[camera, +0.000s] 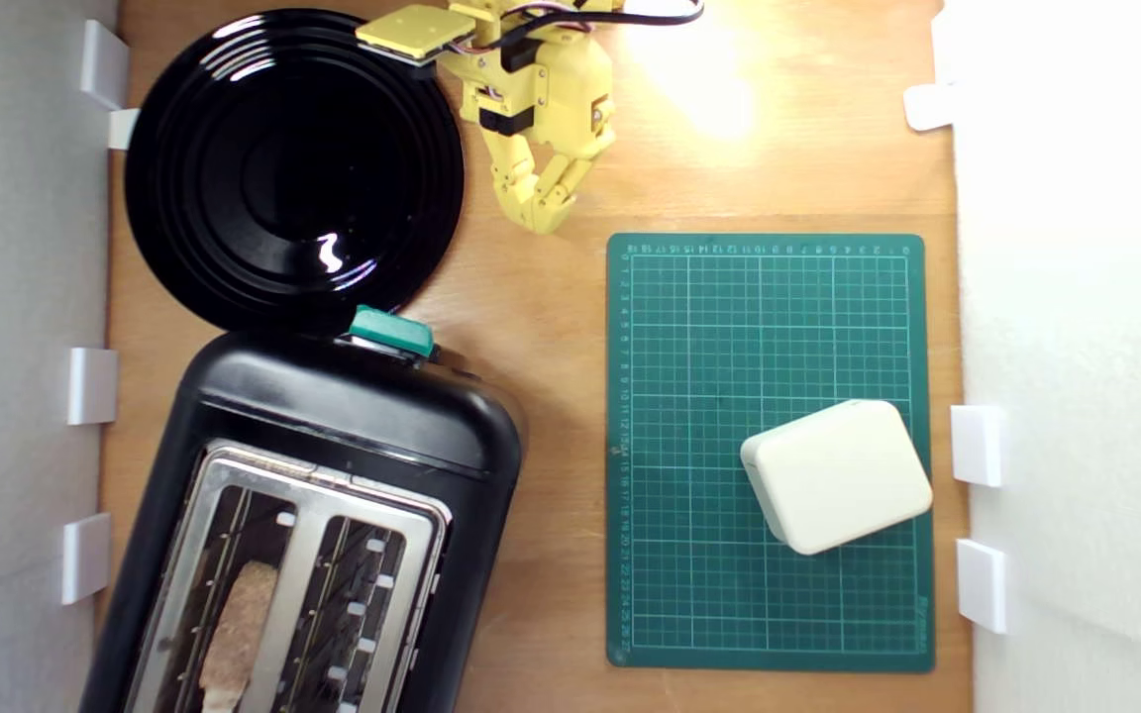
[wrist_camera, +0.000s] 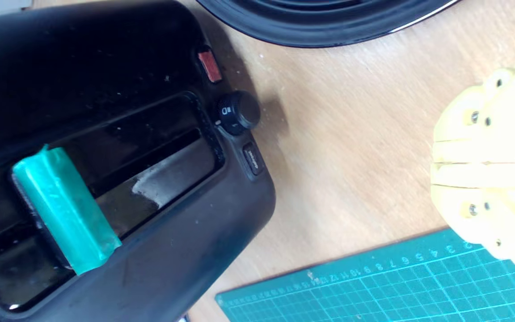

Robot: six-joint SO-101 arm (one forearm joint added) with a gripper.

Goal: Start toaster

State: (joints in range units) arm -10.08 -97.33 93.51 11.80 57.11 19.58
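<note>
The black toaster (camera: 313,525) sits at the lower left of the exterior view, just below the round black plate (camera: 293,168), with a slice of bread (camera: 234,634) already down in its left slot. The green cutting mat (camera: 769,451) lies to the right, a cream box (camera: 836,475) on it. The yellow gripper (camera: 543,203) hangs well apart from the toaster, near the plate's right edge, its fingers pressed together and holding nothing. The teal lever knob (camera: 391,332) seems to be at the top of its slot, though the angle is poor, so the pressing is judged not yet done.
</note>
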